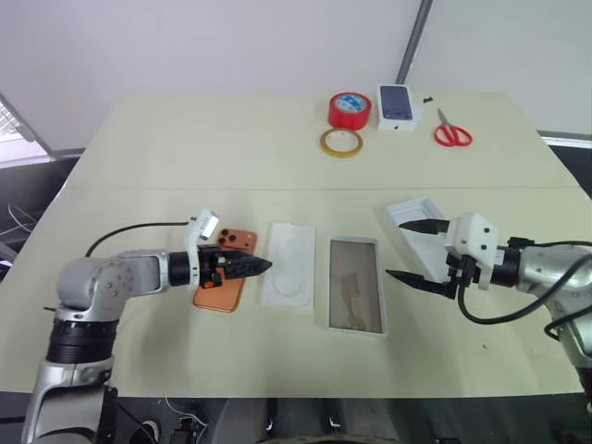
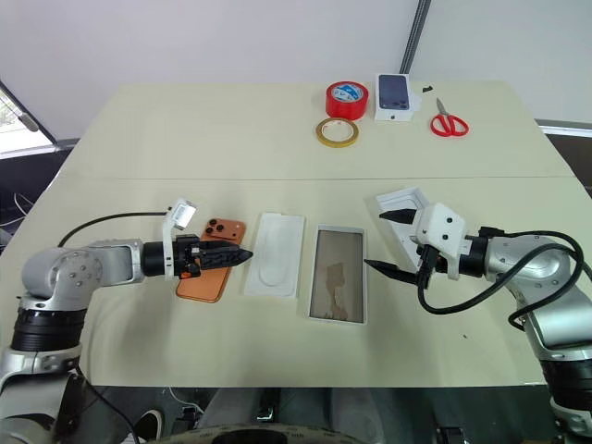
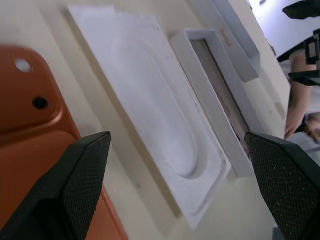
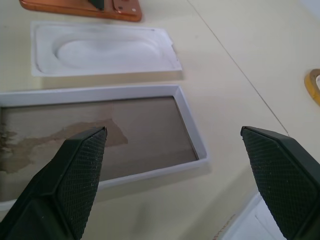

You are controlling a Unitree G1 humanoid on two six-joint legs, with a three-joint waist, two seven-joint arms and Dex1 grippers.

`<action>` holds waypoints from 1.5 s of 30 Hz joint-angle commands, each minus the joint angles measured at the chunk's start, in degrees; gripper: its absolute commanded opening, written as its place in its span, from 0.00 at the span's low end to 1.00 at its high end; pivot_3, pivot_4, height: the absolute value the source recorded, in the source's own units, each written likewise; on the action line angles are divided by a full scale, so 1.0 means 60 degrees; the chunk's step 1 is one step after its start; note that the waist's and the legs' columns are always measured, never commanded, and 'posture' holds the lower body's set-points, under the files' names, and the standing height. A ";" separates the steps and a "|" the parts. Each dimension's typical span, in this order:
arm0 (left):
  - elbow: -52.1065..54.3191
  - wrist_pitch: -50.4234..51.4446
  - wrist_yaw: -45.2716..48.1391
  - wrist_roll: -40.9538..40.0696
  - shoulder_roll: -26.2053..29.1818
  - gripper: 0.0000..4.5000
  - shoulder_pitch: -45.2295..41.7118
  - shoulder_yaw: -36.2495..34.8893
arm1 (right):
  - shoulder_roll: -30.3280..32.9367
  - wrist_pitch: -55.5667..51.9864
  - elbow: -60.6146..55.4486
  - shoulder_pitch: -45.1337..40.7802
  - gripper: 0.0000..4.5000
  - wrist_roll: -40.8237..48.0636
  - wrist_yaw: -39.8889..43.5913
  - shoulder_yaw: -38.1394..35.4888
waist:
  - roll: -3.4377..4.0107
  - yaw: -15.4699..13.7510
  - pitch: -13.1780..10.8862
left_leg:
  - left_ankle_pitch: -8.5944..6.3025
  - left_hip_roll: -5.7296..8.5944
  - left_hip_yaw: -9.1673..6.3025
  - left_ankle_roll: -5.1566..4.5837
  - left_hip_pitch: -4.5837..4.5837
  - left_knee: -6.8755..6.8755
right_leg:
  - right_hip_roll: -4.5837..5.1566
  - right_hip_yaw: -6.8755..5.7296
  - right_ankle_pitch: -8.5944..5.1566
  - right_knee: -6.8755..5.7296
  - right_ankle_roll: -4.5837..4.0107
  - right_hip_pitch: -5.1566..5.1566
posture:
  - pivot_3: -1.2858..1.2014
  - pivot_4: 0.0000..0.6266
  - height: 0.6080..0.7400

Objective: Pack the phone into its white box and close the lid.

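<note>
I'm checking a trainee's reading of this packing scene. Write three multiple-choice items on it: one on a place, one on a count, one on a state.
1. What lies between the phone and the white box?
A. the red tape roll
B. the white insert
C. the scissors

2. How many tape rolls are at the table's far edge?
A. one
B. two
C. four

3. How is the white box?
A. open, nothing inside
B. lid on
C. phone inside

Answers:
1. B, the insert sits between them in the row.
2. B, one red roll and one yellow roll.
3. A, its brownish floor is bare and the lid lies apart beside the right claw.
</note>
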State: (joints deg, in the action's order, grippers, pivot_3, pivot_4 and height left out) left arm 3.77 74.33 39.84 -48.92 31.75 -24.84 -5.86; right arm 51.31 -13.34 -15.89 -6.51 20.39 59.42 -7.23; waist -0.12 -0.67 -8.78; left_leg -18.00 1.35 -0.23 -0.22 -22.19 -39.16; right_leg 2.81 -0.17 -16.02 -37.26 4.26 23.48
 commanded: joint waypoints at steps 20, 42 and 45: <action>-0.0519 0.1445 -0.1888 0.0631 -0.1445 0.12 -0.0373 0.0150 | -0.0383 0.0394 -0.0175 0.0191 1.00 -0.0361 -0.0549 -0.0137 | 0.0008 -0.0004 0.0010 | 0.0009 0.0002 0.0000 0.0016 0.0009 0.0000 | 0.0000 0.0001 0.0000 0.0000 0.0000 -0.0007 | 0.52 0.24 1.00; -0.0875 0.2480 -0.3435 0.0370 -0.2731 0.00 -0.1835 -0.2700 | -0.0728 0.1173 -0.0066 0.0880 0.88 -0.1748 0.0900 0.3409 | -0.0009 0.0002 0.0004 | 0.0050 0.0005 -0.0009 0.0089 0.0003 -0.0004 | -0.0009 0.0000 0.0001 -0.0009 0.0003 0.0002 | 0.52 0.24 1.00; -0.0611 0.2240 -0.3474 0.0408 -0.2729 0.00 -0.1771 -0.2620 | -0.0700 0.1668 0.0453 0.0590 0.57 -0.2164 0.0957 0.3591 | -0.0009 0.0002 0.0004 | 0.0052 0.0005 -0.0010 0.0094 0.0005 -0.0004 | -0.0009 0.0000 0.0001 -0.0010 0.0003 0.0001 | 0.52 0.24 1.00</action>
State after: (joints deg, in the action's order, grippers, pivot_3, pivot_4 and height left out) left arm -2.20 89.03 18.86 -46.60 15.04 -35.29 -21.42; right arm 46.54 -4.60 -14.75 -3.09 9.59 64.94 13.48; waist -0.18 -0.66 -8.75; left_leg -17.68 1.38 -0.29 0.35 -22.17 -39.18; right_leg 2.75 -0.16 -16.02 -37.31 4.28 23.49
